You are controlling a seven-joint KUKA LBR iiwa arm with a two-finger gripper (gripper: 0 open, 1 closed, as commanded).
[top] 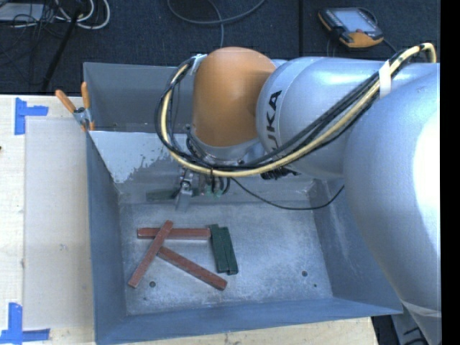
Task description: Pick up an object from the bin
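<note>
gripper (pixel 188 187) (open or closed, cannot tell) hangs near brown sticks (pixel 176 232) and green block (pixel 223 250).

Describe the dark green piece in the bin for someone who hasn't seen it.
On the grey bin's floor, near the middle, lies a small cluster of sticks. The dark green bar sits at its right end, shorter and thicker than the three reddish-brown sticks beside it.

The bin's (pixel 104 192) floor lies bare across its right half and along the front. Left of centre, three crossed reddish-brown sticks (pixel 191 267) and a dark green block (pixel 223 250) just beside them take up room. The arm (pixel 309 106) overhangs the back, seemingly close to the rear wall.
</note>
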